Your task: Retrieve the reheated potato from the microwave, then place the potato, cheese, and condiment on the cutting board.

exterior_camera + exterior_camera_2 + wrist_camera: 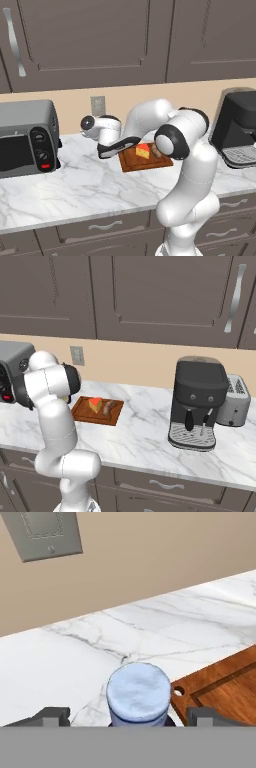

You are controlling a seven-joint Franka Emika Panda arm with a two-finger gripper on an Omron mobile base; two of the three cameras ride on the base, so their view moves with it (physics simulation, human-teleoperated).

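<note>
Marble table (65,185) beneath dark cabinets, with the cutting board (135,161) taken as landmark. Hand view: the fingers (54,716) stand spread wide, one tip to either side of the condiment bottle's pale bluish cap (138,693), with a clear gap visible between each tip and the cap; whether the lower parts of the fingers touch the bottle body cannot be told, as the body lies below the frame; the condiment (139,697) stands upright on the table just beside the board's corner with the round hole (178,691), off the board itself. Left base view: the gripper (91,131) hangs over the table just left of the cutting board, the white arm (187,165) folded across the board's right part; the cheese (143,151), an orange-yellow wedge, lies on the board; a brownish item (156,150), too small to name with certainty, lies just right of the cheese, also on the board. A silver toaster oven (27,137) stands well left of the board; a wall outlet (98,105) sits on the backsplash behind and left of it. Right base view: a dark coffee machine (197,403) stands well right of the board, with a toaster (235,401) just beyond it.
</note>
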